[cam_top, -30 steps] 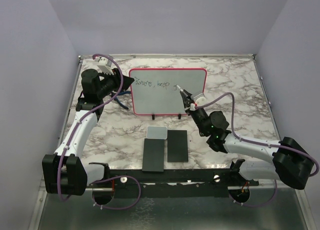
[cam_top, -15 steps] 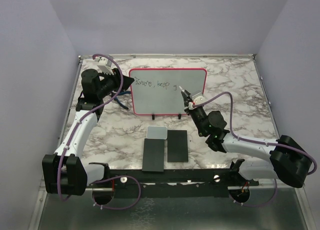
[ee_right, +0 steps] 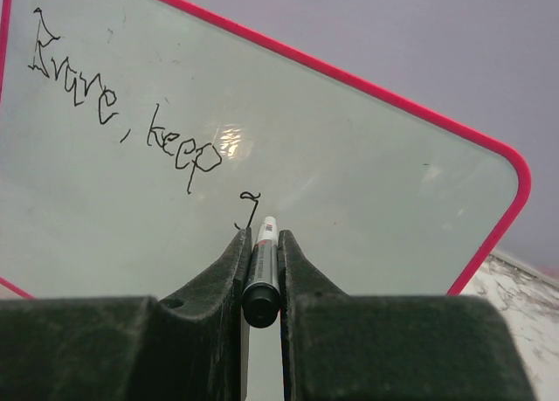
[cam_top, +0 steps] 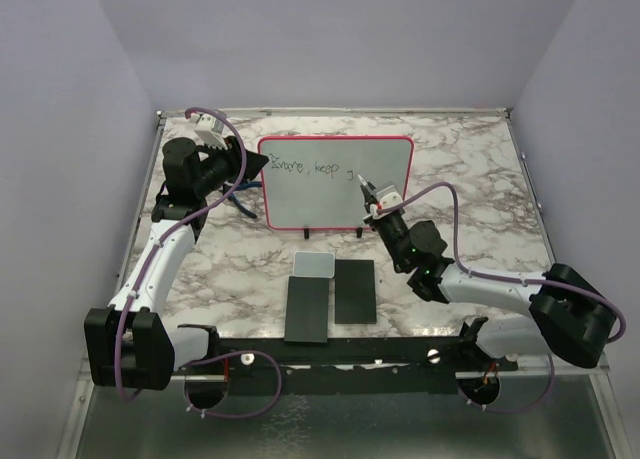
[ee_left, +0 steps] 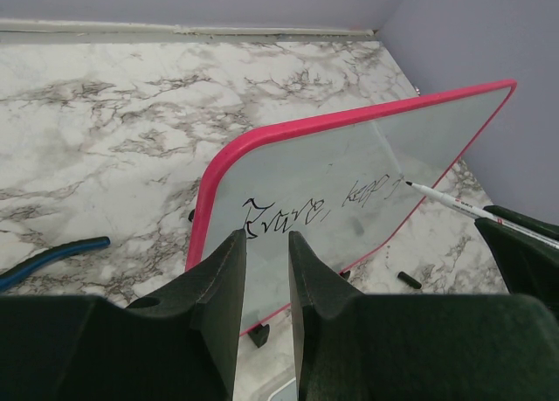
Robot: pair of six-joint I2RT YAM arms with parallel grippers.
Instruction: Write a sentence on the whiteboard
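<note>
Reaching toward whiteboard (cam_top: 318, 197), right tool (ee_right: 261, 237) pinching marker (ee_right: 262, 274)

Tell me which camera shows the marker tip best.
Right wrist: the marker tip is close up against the board, beside the last stroke. Left wrist shows it side-on and smaller; the top view shows only a tiny sliver.

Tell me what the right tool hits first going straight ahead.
The marker in the right tool leads: its tip would meet the whiteboard first, beside the last written stroke. It looks nearly touching.
</note>
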